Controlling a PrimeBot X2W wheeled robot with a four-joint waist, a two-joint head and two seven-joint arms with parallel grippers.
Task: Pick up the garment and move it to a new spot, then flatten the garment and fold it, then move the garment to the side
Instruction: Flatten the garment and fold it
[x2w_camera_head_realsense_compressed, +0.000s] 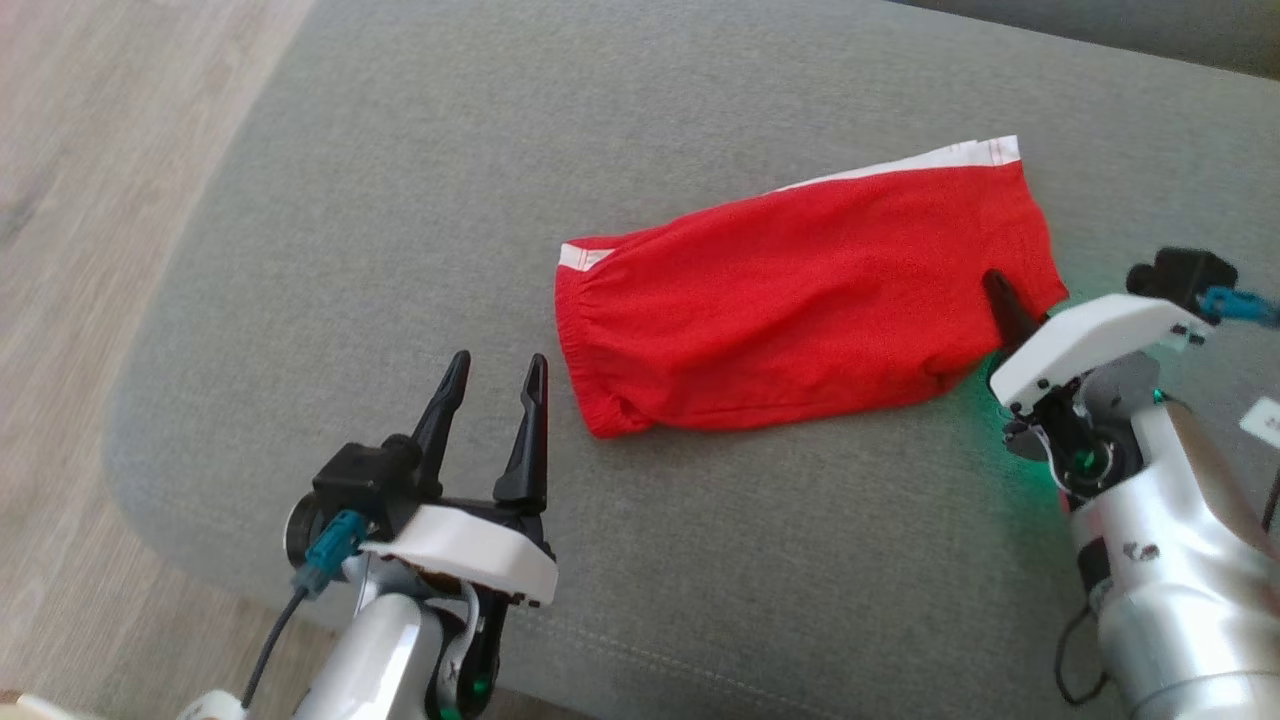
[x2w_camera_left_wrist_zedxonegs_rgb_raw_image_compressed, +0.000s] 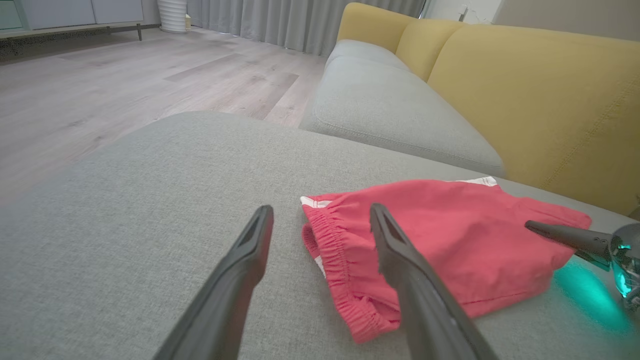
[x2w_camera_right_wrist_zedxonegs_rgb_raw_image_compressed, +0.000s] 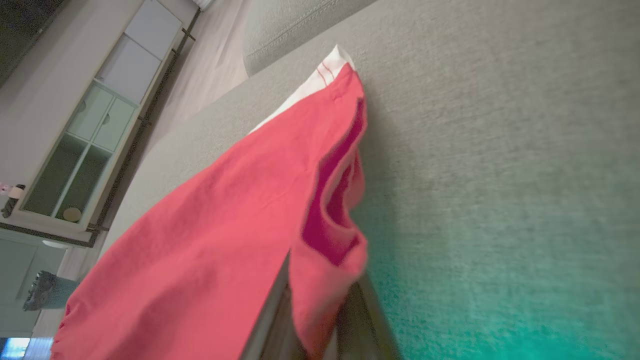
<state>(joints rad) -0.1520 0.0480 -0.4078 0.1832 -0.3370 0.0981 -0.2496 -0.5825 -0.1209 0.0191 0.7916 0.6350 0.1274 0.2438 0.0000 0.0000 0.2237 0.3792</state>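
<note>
Nearest, the left pincer (x2w_camera_head_realsense_compressed: 500, 357) hovers with its fingers apart over the grey sofa cushion (x2w_camera_head_realsense_compressed: 400, 200), just beside the elastic waistband of the red garment (x2w_camera_head_realsense_compressed: 800, 300). The garment lies rumpled mid-cushion, and the right pincer (x2w_camera_head_realsense_compressed: 1003, 300) is clamped on its far hem. Yellow backrests (x2w_camera_left_wrist_zedxonegs_rgb_raw_image_compressed: 525, 90) stand beyond.

On seat cushion (x2w_camera_head_realsense_compressed: 400, 200): garment (x2w_camera_head_realsense_compressed: 800, 310), right of centre in head view. Near its waistband end, apart from it, left claw (x2w_camera_head_realsense_compressed: 497, 365), over bare cushion. At opposite end, right claw (x2w_camera_head_realsense_compressed: 997, 290), cloth edge pinched between its fingers. Left of cushion: floor (x2w_camera_head_realsense_compressed: 100, 150). Behind garment: backrest (x2w_camera_left_wrist_zedxonegs_rgb_raw_image_compressed: 525, 100); second cushion (x2w_camera_left_wrist_zedxonegs_rgb_raw_image_compressed: 390, 110) farther along, before same backrest.
</note>
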